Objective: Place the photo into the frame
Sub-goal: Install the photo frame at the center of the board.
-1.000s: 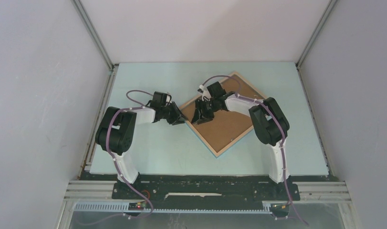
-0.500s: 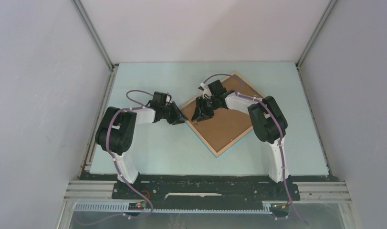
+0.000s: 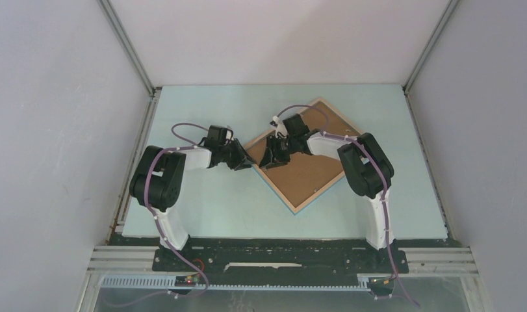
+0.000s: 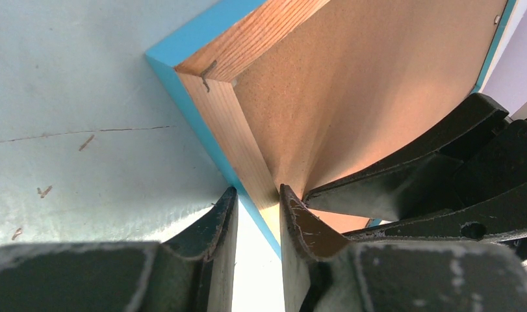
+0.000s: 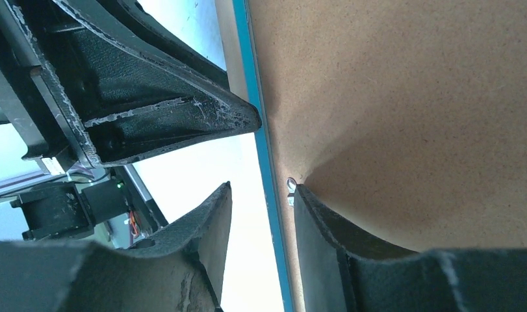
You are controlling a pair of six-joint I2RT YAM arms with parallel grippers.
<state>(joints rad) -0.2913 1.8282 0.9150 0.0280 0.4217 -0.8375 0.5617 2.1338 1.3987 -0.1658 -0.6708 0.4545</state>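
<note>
1. Left wrist view: the left gripper (image 4: 257, 195) has its jaws drawn close, pinching a rail of the frame (image 4: 218, 117) just beside its left corner. One finger is on the blue outer edge, the other against the wood's inner side by the backing board (image 4: 351, 84).
2. The right gripper (image 5: 260, 192) straddles the same rail with its jaws partly spread. The inner finger rests on the board beside a small metal tab (image 5: 290, 185), and the outer finger stands apart from the blue edge.
3. The frame lies back-up on the table (image 3: 202, 214), turned like a diamond, its far corner near the table's back edge.
4. Both grippers crowd that left corner, close together. Table surface shows to the left of the frame and on its near side.
</note>
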